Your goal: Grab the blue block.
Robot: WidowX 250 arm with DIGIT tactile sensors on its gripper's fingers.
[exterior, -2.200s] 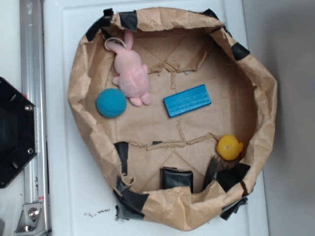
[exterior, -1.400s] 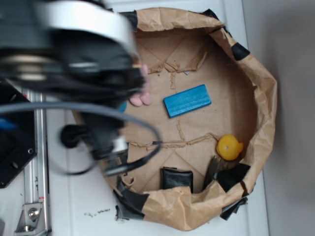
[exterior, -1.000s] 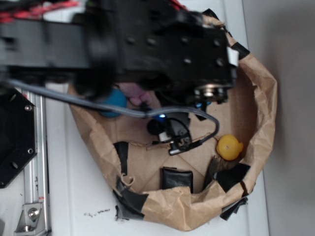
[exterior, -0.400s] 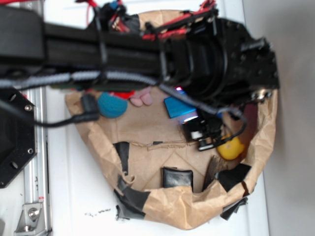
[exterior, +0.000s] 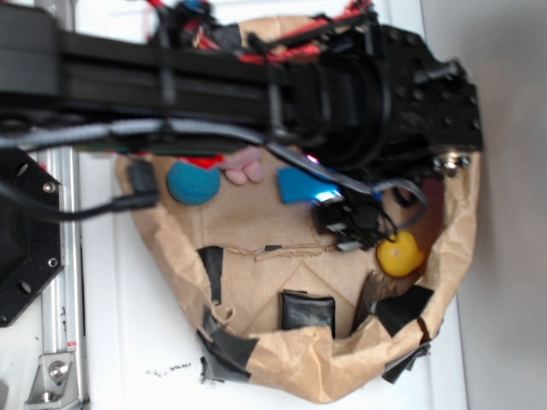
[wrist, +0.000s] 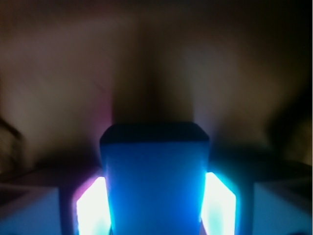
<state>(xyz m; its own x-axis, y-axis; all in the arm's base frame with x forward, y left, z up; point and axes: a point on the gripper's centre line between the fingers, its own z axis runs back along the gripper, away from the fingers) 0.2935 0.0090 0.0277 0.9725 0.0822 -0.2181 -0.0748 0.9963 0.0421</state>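
Observation:
In the wrist view the blue block [wrist: 155, 176] fills the gap between my gripper's [wrist: 155, 208] two glowing fingers [wrist: 91, 208], and both pads press against its sides. The exterior view shows only the block's left end [exterior: 297, 184] on the brown paper floor, poking out from under the black arm [exterior: 256, 85]. The arm hides most of one of the gripper's fingers there.
A crumpled paper-bag wall [exterior: 282, 363] rings the work area. Inside it lie a teal fuzzy ball [exterior: 193, 182], the feet of a pink plush bunny [exterior: 245, 171], a yellow duck [exterior: 399, 254] and a black pouch [exterior: 308, 309]. A metal rail [exterior: 60, 256] runs along the left.
The arm swept in from the left over the bag and came down on the blue block. The block's visible end has shifted slightly left since 0.4 s ago.

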